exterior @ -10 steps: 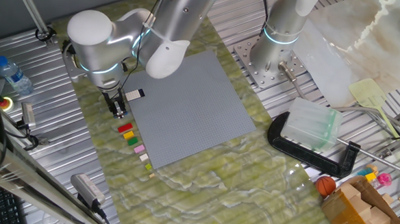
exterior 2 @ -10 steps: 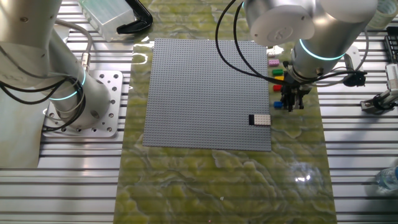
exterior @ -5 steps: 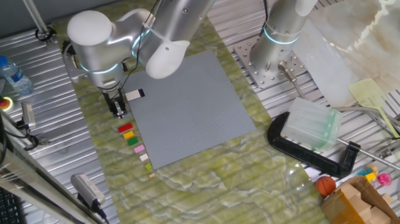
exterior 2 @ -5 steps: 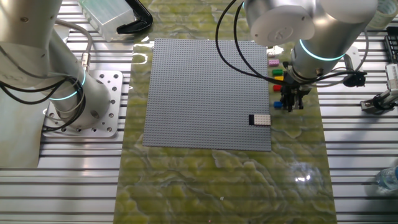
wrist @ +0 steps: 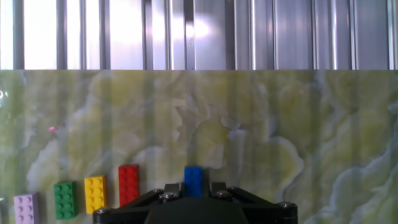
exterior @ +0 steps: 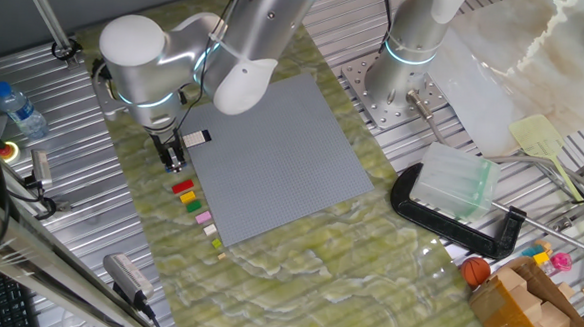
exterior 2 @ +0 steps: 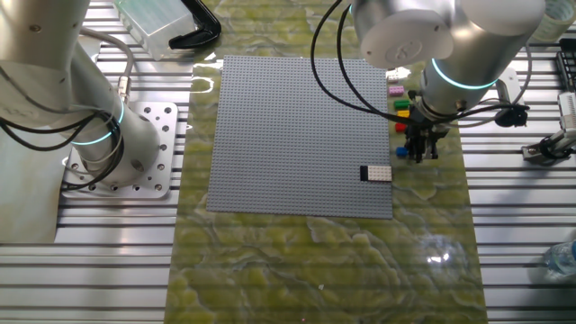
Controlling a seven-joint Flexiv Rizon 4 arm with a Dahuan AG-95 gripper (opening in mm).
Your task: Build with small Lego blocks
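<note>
Bottom centre of the hand view: gripper (wrist: 193,194) closed on blue brick (wrist: 193,181), down at the marble mat (wrist: 249,124). Left of it, in a row: red (wrist: 129,184), yellow (wrist: 95,193), green (wrist: 64,199), pink (wrist: 25,208). Farther off, black-and-cream pair (exterior 2: 376,174) on grey baseplate (exterior 2: 297,126), lower right.

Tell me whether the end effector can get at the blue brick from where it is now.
Probably yes. In the hand view the blue brick sits right between the end effector fingers, with nothing in the way; the red brick lies apart to one side.
</note>
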